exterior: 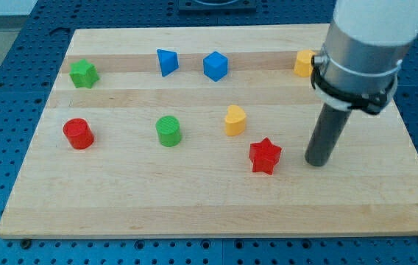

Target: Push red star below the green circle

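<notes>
1. End effector: a straight dark rod with no jaws, so there is nothing to part, close or clamp. My tip (317, 161) rests on the tabletop (194, 213) in the view's right half and touches no block.

2. Task object: the red star (265, 155) lies on the tabletop just to the view's left of my tip, at almost the same height in the view. A narrow strip of bare wood separates the two.

3. Target reference: the green circle (168, 131) stands further to the view's left, slightly nearer the view's top than the red star. The goal spot is the bare wood directly toward the view's bottom from it.

4. Governing relation: my tip, the red star and the goal spot lie roughly on one line running from the view's right to the view's left. In my judgement, a push toward the view's left, biased slightly toward the view's bottom, suits the task.

5. Obstacles: the yellow block (234, 120) sits toward the view's top-left of the red star, near the path but not on it. The red cylinder (78, 133) lies well beyond the green circle, at the view's left.

6. Caution: the points of the star may cause it to rotate or slip off line if contact is off-centre.
</notes>
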{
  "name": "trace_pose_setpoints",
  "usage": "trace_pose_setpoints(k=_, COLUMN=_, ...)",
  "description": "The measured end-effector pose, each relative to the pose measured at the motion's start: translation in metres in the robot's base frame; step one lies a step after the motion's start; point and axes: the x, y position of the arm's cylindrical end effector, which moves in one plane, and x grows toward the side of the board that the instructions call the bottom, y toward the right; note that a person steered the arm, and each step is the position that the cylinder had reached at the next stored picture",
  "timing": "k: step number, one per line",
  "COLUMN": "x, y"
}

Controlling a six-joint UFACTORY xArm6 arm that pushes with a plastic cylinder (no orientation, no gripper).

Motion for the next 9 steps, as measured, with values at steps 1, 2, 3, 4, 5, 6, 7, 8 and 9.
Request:
trace_pose_setpoints(k=1, x=-0.006, y=-0.033)
trace_pose_setpoints(k=2, x=0.008, y=-0.097)
trace_pose_setpoints(k=3, x=0.011, y=-0.147)
trace_pose_setpoints(k=4, x=0.006, y=-0.111)
trace_pose_setpoints(k=5, x=0.012, y=-0.079)
trace_pose_setpoints(k=6, x=0.047, y=-0.079)
trace_pose_setpoints(k=7, x=0.078, y=-0.104)
trace_pose_setpoints(k=8, x=0.067, y=-0.161)
trace_pose_setpoints(k=9, x=0.033, y=-0.189)
